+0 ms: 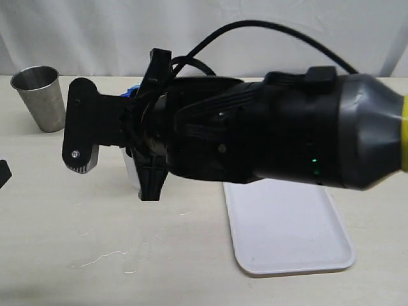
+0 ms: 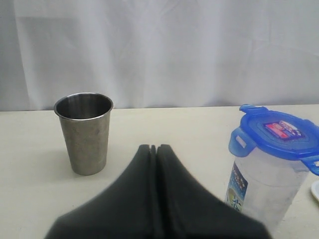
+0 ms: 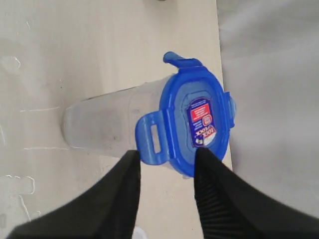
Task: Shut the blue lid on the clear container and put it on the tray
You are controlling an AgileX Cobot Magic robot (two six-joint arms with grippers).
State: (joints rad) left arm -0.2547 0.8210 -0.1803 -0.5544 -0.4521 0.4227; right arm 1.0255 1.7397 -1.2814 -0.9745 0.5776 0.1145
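Right gripper (image 3: 168, 155) over the blue lid (image 3: 197, 117): I am hovering it with the jaws standing wide, gripping nothing, and one raised flap is lying between them. The lid is sitting on the mouth of the clear container (image 3: 102, 124), which is standing upright on the table (image 1: 95, 255) directly beneath the jaws. The tray (image 1: 287, 236) is lying to the right of them, under the arm.

The flaps are sticking outward (not snapped down, as far as I can judge). I am therefore planning to press each one flat against the wall, pushing straight down rather than sideways so the tall, narrow canister is not tipping.

The lid is glossy rounded-square plastic with a paler centre and a sticker. The container is looking cloudy, smooth and probably slippery.

The left gripper (image 2: 156, 148) is resting with its jaws pressed together, empty, and a brushed metal cup (image 2: 85, 132) is standing beyond its tips.
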